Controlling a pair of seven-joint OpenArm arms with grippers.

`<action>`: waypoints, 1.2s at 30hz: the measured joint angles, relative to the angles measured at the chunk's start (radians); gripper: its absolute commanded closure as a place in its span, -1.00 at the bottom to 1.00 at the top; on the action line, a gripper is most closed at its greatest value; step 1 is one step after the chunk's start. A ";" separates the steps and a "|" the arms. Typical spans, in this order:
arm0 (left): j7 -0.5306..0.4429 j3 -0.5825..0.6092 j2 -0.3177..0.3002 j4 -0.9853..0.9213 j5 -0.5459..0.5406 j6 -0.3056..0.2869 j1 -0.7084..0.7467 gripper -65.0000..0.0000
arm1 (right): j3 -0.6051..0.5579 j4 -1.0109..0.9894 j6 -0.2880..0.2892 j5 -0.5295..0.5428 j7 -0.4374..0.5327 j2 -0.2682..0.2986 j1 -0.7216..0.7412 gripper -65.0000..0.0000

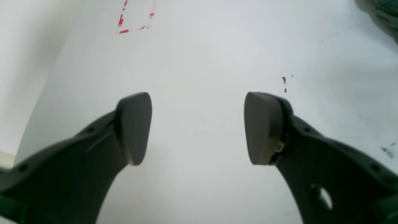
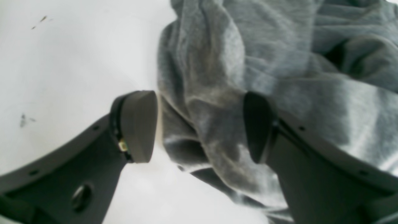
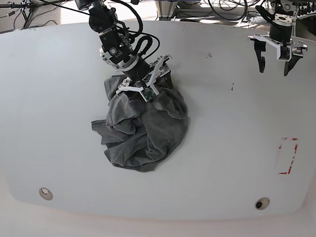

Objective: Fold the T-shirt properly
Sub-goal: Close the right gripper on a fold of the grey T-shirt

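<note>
The T-shirt lies crumpled in a dark grey heap left of the table's middle. My right gripper is down at the heap's far edge. In the right wrist view it stands open, with a rumpled fold of the T-shirt between its fingers. One finger is just off the cloth's edge over bare table and the other is over the fabric. My left gripper hangs open at the far right, well away from the shirt. Between its fingers only white table shows, and a corner of the T-shirt sits at the frame's top right.
A red tape rectangle marks the white table near its right edge, also seen as a red outline ahead of my left gripper. Two round holes sit by the front edge. Cables run behind the table.
</note>
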 measured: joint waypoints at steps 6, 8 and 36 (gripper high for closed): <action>0.002 0.000 0.003 0.000 0.000 -0.001 0.000 -0.34 | -0.021 -0.103 -0.003 -0.082 0.034 -0.010 0.072 -0.26; 0.004 0.000 0.002 0.000 0.000 -0.001 -0.002 -0.34 | -0.025 -0.124 -0.008 -0.108 0.056 -0.011 0.086 -0.26; 0.001 0.000 0.005 0.000 0.000 -0.004 0.003 -0.35 | -0.020 -0.187 -0.028 -0.124 0.111 0.003 0.091 -0.31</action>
